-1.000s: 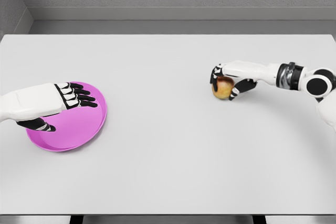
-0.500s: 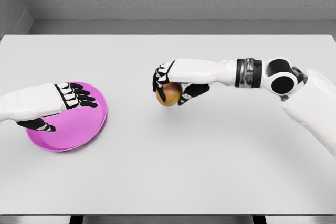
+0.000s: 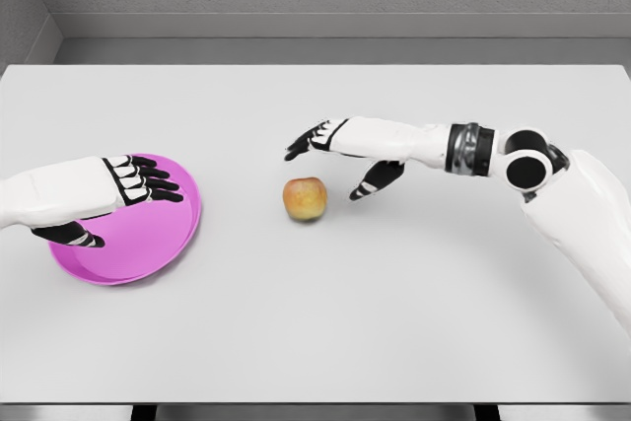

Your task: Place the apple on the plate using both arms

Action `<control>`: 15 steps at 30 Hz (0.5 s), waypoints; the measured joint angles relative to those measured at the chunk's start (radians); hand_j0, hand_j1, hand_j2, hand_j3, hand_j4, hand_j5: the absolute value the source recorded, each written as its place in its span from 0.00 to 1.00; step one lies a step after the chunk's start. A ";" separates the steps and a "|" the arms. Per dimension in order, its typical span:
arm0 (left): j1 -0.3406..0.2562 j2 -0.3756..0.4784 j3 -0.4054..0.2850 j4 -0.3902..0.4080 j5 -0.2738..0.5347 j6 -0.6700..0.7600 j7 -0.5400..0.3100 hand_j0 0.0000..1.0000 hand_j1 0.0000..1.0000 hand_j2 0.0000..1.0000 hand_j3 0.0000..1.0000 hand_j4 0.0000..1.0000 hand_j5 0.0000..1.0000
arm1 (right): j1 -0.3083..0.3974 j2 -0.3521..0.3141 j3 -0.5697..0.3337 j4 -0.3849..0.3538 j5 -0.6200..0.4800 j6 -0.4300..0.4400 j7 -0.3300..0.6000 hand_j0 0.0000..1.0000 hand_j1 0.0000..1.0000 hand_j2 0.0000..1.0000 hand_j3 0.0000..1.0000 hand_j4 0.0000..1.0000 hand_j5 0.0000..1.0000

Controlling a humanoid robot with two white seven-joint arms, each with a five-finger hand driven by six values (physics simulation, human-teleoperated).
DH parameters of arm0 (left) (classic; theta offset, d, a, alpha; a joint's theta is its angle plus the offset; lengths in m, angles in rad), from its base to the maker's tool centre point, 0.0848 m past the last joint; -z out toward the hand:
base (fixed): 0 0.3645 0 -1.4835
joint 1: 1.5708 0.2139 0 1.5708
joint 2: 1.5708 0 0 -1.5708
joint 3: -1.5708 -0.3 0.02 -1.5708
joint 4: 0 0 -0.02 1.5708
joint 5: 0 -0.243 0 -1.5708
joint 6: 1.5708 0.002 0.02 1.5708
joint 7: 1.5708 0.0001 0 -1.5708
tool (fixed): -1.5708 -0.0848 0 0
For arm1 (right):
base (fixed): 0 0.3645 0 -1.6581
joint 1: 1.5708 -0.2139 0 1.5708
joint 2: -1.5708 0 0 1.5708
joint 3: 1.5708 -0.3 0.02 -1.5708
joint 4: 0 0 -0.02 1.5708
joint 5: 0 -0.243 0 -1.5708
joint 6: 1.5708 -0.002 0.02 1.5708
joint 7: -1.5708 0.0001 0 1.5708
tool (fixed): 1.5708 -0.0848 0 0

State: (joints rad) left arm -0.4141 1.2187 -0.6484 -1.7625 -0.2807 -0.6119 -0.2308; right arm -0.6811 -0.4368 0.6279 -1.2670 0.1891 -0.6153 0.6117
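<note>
Red-yellow apple [image 3: 305, 198] sits free on the white tabletop [image 3: 325, 313] near its middle, bare surface all around it. Just above and to its right hovers the right hand [image 3: 347, 150], fingers [image 3: 301, 145] spread wide, holding nothing. Well apart to the left, the pink plate [image 3: 148, 244] lies near the tabletop's edge, the left hand [image 3: 118, 187] over it with fingers extended.

The apple [image 3: 306, 199], yellow-red and upright, sat on the white table [image 3: 394, 322] near its middle, well apart from the round pink plate [image 3: 177, 234] lying flat at the left
</note>
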 measured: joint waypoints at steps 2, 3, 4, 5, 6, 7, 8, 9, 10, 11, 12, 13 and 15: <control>-0.060 -0.012 -0.005 0.001 -0.002 -0.001 -0.003 1.00 1.00 1.00 1.00 1.00 1.00 | 0.066 -0.027 -0.123 0.004 -0.001 0.001 0.000 1.00 1.00 1.00 1.00 1.00 1.00; -0.113 -0.022 -0.023 0.001 -0.002 0.000 -0.004 1.00 1.00 1.00 1.00 1.00 1.00 | 0.078 -0.047 -0.182 0.006 0.000 0.000 0.000 1.00 1.00 1.00 1.00 1.00 1.00; -0.169 -0.039 -0.052 0.001 -0.004 -0.001 -0.006 1.00 1.00 1.00 1.00 1.00 1.00 | 0.081 -0.064 -0.231 0.010 -0.001 0.001 0.000 1.00 1.00 1.00 1.00 1.00 1.00; -0.265 -0.068 -0.088 0.001 -0.004 -0.001 -0.017 1.00 1.00 1.00 1.00 1.00 1.00 | 0.083 -0.082 -0.273 0.020 -0.002 0.002 0.000 1.00 1.00 1.00 1.00 1.00 1.00; -0.316 -0.108 -0.119 0.003 0.002 0.001 -0.044 1.00 1.00 1.00 1.00 1.00 1.00 | 0.084 -0.102 -0.306 0.033 -0.002 0.002 0.000 1.00 1.00 1.00 1.00 1.00 1.00; -0.355 -0.156 -0.148 0.009 -0.005 -0.001 -0.084 1.00 1.00 1.00 1.00 1.00 1.00 | 0.091 -0.119 -0.332 0.047 -0.002 0.002 0.000 1.00 1.00 1.00 1.00 1.00 1.00; -0.407 -0.217 -0.178 0.021 -0.004 -0.001 -0.136 1.00 1.00 1.00 1.00 1.00 1.00 | 0.097 -0.131 -0.352 0.059 -0.002 0.002 0.000 1.00 1.00 1.00 1.00 1.00 1.00; -0.469 -0.284 -0.216 0.045 0.002 0.001 -0.190 1.00 1.00 1.00 1.00 1.00 1.00 | 0.103 -0.140 -0.365 0.067 -0.002 0.002 0.000 1.00 1.00 1.00 1.00 1.00 1.00; -0.492 -0.350 -0.255 0.078 0.002 0.001 -0.237 1.00 1.00 1.00 1.00 1.00 1.00 | 0.103 -0.146 -0.375 0.073 -0.002 0.002 0.000 1.00 1.00 1.00 1.00 1.00 1.00; -0.494 -0.407 -0.287 0.113 0.000 0.000 -0.271 1.00 1.00 1.00 1.00 1.00 1.00 | 0.103 -0.150 -0.380 0.076 -0.002 0.002 0.000 1.00 1.00 1.00 1.00 1.00 1.00; -0.500 -0.453 -0.310 0.147 0.000 0.000 -0.296 1.00 1.00 1.00 1.00 1.00 1.00 | 0.110 -0.153 -0.383 0.078 -0.001 0.002 0.000 1.00 1.00 1.00 1.00 1.00 1.00; -0.521 -0.491 -0.326 0.176 -0.002 -0.001 -0.314 1.00 1.00 1.00 1.00 1.00 1.00 | 0.109 -0.154 -0.385 0.079 -0.002 0.002 0.000 1.00 1.00 1.00 1.00 1.00 1.00; -0.534 -0.554 -0.346 0.214 -0.003 -0.001 -0.337 1.00 1.00 1.00 1.00 1.00 1.00 | 0.106 -0.156 -0.386 0.079 -0.001 0.002 0.000 1.00 1.00 1.00 1.00 1.00 1.00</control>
State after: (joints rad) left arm -0.9480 0.6647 -0.9944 -1.5490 -0.2835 -0.6131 -0.5674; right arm -0.5752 -0.5933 0.2415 -1.1876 0.1879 -0.6135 0.6113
